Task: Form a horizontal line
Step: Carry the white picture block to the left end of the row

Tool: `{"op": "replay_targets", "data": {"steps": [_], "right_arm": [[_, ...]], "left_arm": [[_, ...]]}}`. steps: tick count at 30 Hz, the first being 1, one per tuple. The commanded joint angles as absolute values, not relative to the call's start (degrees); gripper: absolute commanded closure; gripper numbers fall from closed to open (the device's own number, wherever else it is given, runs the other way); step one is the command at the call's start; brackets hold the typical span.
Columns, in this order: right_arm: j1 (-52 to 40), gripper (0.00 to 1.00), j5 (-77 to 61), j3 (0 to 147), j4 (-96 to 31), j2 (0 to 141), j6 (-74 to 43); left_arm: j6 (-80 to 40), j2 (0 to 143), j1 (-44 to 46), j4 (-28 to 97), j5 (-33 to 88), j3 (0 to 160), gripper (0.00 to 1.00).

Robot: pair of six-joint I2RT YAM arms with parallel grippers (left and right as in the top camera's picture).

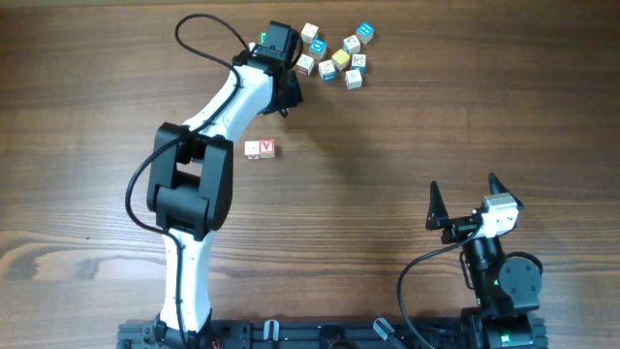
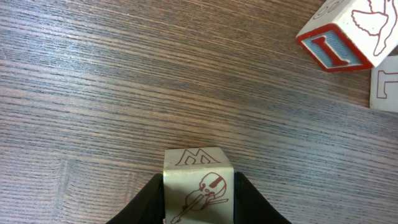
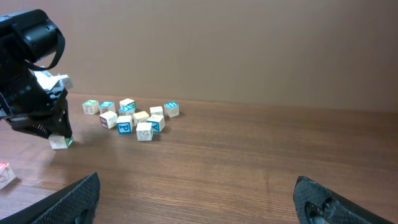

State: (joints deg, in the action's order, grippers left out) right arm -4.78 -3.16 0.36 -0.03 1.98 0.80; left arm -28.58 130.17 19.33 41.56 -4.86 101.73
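The left end effector (image 1: 286,99) pinches a block (image 2: 198,190) marked M, just left of the loose pile of blocks (image 1: 339,53) at the tabletop's (image 1: 436,116) far side. A pair of blocks (image 1: 260,148) sits touching, nearer. The right end effector (image 1: 464,186) is spread wide at near right.

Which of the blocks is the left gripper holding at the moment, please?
The cream block with the red violin-like drawing and an M, clamped in the left gripper; the rest lie loose on the table.
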Motion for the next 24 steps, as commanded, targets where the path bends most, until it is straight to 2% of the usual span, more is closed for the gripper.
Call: {"op": "replay_targets", "data": {"steps": [1,7,12,14,19,24], "right_arm": [[-4.5,0.00,-3.4,0.3,0.1,1.7,1.4],[-4.5,0.00,-3.4,0.3,0.1,1.7,1.4],[-4.5,0.00,-3.4,0.3,0.1,1.7,1.4],[-4.5,0.00,-3.4,0.3,0.1,1.7,1.4],[-4.5,0.00,-3.4,0.3,0.1,1.7,1.4],[-4.5,0.00,-3.4,0.3,0.1,1.7,1.4]], "left_arm": [[-27.1,126.6,18.8,41.7,-5.0,101.5,0.69],[-13.4,110.1,16.0,55.4,-5.3,101.5,0.70],[-12.4,105.7,9.3,70.2,-5.0,101.1,0.75],[-12.3,105.7,6.9,70.1,-4.8,97.5,0.75],[-9.3,105.6,1.9,60.2,4.3,84.8,0.73],[-9.1,105.7,1.8,50.3,4.7,77.2,0.74]]}}
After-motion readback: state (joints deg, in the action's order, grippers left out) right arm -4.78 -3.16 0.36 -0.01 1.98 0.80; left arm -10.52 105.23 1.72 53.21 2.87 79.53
